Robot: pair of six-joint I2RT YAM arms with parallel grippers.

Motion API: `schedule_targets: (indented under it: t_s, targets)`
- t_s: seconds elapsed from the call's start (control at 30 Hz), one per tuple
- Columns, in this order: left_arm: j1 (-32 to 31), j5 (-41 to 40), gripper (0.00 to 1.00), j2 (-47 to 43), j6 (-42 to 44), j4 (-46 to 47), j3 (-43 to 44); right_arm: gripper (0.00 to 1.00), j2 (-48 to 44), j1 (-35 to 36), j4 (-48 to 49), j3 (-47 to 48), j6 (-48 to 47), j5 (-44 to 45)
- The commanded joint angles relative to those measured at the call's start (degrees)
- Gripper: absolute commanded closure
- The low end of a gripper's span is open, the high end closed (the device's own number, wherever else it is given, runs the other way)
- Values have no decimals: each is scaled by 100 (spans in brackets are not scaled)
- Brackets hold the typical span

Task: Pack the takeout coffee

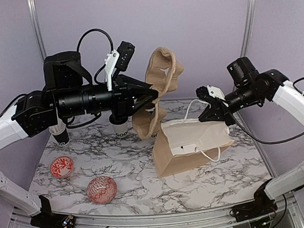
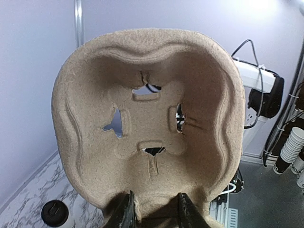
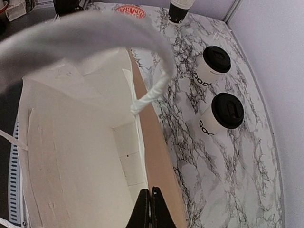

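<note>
My left gripper holds the brown pulp carrier up in the air, tilted on edge, above the back middle of the table. In the left wrist view the carrier fills the frame, with my left gripper shut on its narrow middle. Two white "GOOD" cups with black lids and a stack of cups without lids stand on the marble: one cup under the left arm, the stack at far left, and a second cup mostly hidden behind the carrier. My right gripper is shut on the rim of the tan paper bag.
Two red-and-white patterned bowls, one bowl and a second bowl, sit at the front left. The bag's white handle arches over its open mouth. Two cups stand beside the bag. Purple walls close off the back and sides.
</note>
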Motion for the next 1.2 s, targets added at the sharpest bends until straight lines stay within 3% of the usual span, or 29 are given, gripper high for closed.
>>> schedule_targets:
  t_s: [0.0,0.17,0.5,0.77,1.17]
  targets:
    - [-115,1008,69,415,472,1617,-108,100,104,74,-189,374,162,-419]
    - [-210,1488,69,971,427,2292,80,100,175,86,-164,408,266,-509]
    - [-244,1475,69,1780,1165,2240,419,100,223,92,-364,525,231,-902]
    - [-334,1002,70,1717,1736,1409,328,100,298,96,-481,567,222,-975]
    - [-371,415,71,1169,1815,122,-111,100,584,95,-754,844,73,-1078]
